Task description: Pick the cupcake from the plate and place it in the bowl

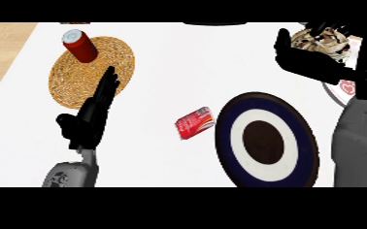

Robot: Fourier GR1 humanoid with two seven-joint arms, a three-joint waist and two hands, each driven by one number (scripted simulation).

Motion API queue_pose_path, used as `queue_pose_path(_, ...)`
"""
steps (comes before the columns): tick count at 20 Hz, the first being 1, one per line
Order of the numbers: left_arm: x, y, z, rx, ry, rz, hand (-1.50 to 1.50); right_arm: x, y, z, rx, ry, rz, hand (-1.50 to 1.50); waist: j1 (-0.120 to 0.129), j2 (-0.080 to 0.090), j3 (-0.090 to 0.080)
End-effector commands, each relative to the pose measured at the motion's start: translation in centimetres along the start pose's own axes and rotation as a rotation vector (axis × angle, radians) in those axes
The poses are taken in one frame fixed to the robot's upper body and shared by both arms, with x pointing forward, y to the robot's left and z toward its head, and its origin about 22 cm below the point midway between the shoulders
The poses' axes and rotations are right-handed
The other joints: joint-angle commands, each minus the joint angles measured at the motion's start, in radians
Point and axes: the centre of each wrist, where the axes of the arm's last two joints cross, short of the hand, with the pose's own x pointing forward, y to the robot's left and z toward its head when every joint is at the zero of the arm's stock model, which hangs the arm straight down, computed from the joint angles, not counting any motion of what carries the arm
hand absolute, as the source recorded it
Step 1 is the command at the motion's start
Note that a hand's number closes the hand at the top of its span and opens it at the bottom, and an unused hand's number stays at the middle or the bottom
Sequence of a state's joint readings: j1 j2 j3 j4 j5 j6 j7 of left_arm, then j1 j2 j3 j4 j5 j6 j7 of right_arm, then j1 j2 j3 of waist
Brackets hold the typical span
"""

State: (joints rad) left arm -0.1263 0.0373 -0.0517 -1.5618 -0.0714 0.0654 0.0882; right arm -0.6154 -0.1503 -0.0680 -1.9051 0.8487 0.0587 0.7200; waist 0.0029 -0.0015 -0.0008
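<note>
Nearest the camera, the right forearm [351, 140] fills the lower-right edge as a grey cylinder, and beside it sits the bowl [267, 139] — a glossy round dish w/ a dark blue outer band, white ring and dark brown centre, nothing in it. The right hand [305, 60] is up at the top right, black fingers curled round the cupcake [323, 40], which shows as a crinkled, pale-and-dark wrapper bulging above the palm. It hangs above the white plate [342, 86], of which only a rim w/ a small red heart mark shows past the arm; whether the cupcake is fully clear of the plate I can't tell. So, by my read: grasp done, carry to the bowl and release left to do. The left hand [91, 116] rests at lower left, fingers straight and together, holding nothing, tips over the edge of a round woven straw mat [68, 77]. A smooth red can [79, 44] w/ a silver top stands upright on that mat — a second red can [195, 123] lies on its side on the plain white counter [186, 63], just left of the bowl.
</note>
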Motion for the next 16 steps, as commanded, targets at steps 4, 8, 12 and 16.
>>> queue_pose_path(4,-1.9,0.7,-0.7,0.011,-0.007,-0.007,0.0,1.5,-2.7,-4.9,-0.059,0.063,0.049,1.5,-0.001,0.002,0.0)
queue_pose_path(8,-0.3,-1.2,-1.7,0.011,-0.007,-0.007,0.0,-1.1,-4.3,-7.6,-0.055,0.128,0.073,1.5,-0.002,0.002,0.001)
queue_pose_path(12,-0.5,0.7,-0.4,0.011,0.016,-0.003,0.0,-4.3,-4.5,-9.0,-0.086,0.183,0.26,1.5,0.004,0.003,0.001)
queue_pose_path(16,-0.1,0.2,-0.5,-0.013,-0.011,-0.014,0.0,-11.0,-3.3,-9.6,-0.077,0.19,0.397,1.5,0.008,0.007,0.001)
